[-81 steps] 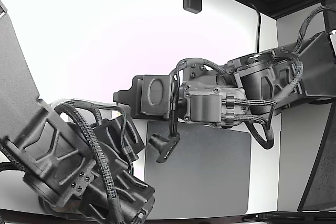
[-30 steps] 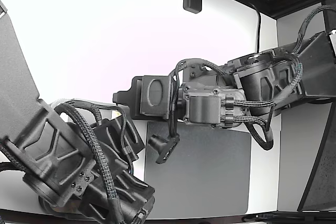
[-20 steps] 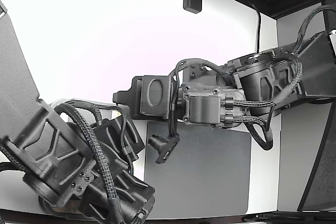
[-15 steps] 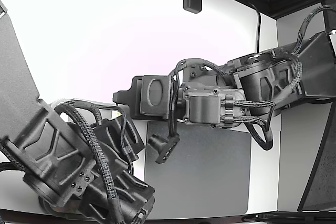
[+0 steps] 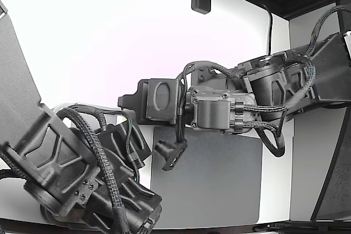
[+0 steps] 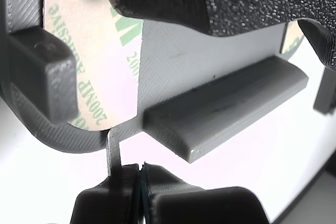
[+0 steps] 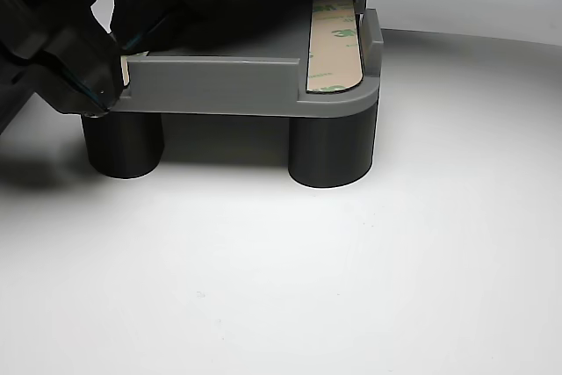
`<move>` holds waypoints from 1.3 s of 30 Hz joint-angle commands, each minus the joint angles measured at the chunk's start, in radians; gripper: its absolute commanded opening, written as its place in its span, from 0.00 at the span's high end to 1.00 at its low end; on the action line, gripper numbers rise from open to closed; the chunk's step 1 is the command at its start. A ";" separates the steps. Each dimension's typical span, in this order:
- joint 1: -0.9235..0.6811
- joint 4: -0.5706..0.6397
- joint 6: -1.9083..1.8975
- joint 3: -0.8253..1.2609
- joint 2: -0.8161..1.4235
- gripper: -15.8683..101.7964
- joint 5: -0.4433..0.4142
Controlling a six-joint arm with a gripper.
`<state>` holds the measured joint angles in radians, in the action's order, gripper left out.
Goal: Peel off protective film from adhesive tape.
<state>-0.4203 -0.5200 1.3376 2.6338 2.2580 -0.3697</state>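
Once it grips the film, the clenched gripper (image 6: pixel 140 184) at lower centre should pull steadily, low along the tape (image 6: pixel 86 51).

Two dark arms (image 5: pixel 219 108) over grey mat (image 5: pixel 219 184)

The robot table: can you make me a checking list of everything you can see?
Surface: white table, bare in front of the part.
Job's things: grey part on dark round legs; tape strip with printed film along one end, another in the wrist view.
Clutter: nothing seen.
Grippers: gripper shut on nothing, a thin grey blade on one finger.
Cables: braided black cables on the arm.
Surroundings: dark mat, second arm.
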 commanded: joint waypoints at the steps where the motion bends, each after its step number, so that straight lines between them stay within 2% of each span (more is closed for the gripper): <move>1: 0.005 0.006 -0.002 -0.026 0.017 0.96 0.000; 39: -0.012 -0.008 -0.011 -0.040 0.029 0.96 -0.012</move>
<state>-0.4372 -0.5354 1.3269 2.6246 2.2596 -0.3820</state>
